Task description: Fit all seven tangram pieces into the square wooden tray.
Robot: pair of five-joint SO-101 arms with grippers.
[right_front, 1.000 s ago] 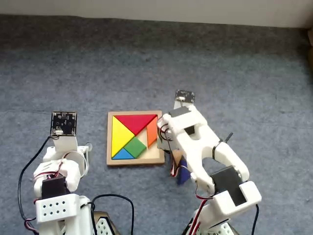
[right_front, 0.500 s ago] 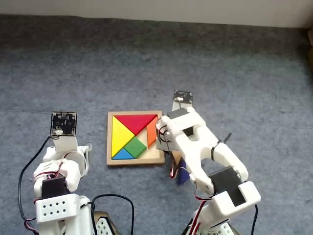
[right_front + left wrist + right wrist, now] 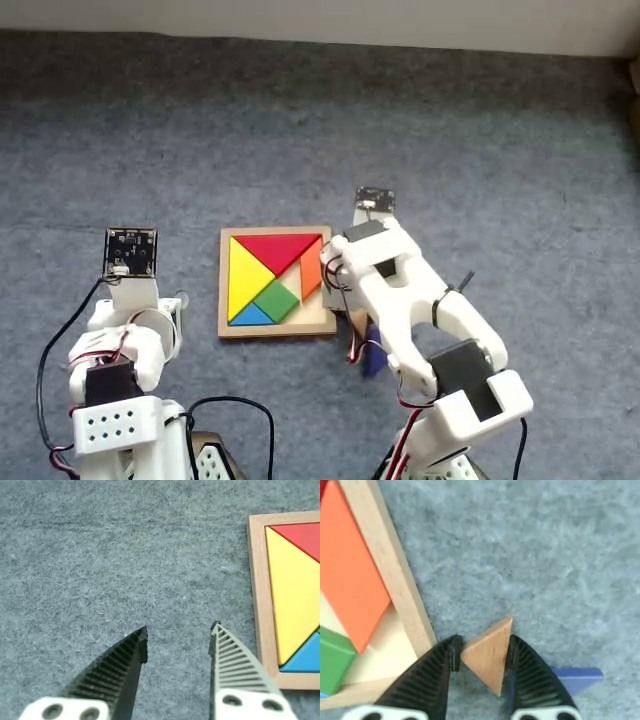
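you are at the step of picking up the sixth piece. five pieces already lie in the tray (image 3: 226,300): the red piece (image 3: 272,247), the yellow piece (image 3: 245,280), the green piece (image 3: 277,298), the light blue piece (image 3: 250,315) and the orange piece (image 3: 311,272). two are out on the carpet (image 3: 450,130).

one is the wooden triangle (image 3: 487,652). it sits just beside the tray's outer rim, near the corner closest to your right arm (image 3: 400,290). the dark blue piece (image 3: 576,675) lies near it, a bit farther from the tray.

your right gripper (image 3: 483,647) has one finger on each side of the wooden triangle, and both seem to touch it, so it looks like it is pinching the piece. i cannot tell if the piece is off the carpet yet. the right arm bends forward and down, with its wrist over the tray's edge.

next, i think you need to lift the triangle a little, carry it over the rim, and turn it so it fits the bare spot (image 3: 380,650) beside the orange and green pieces. go slow, so it does not catch on the rim.

your left arm (image 3: 125,340) is folded back on the other side of the tray. the left gripper (image 3: 179,630) has its fingers spread apart over bare carpet and holds nothing.
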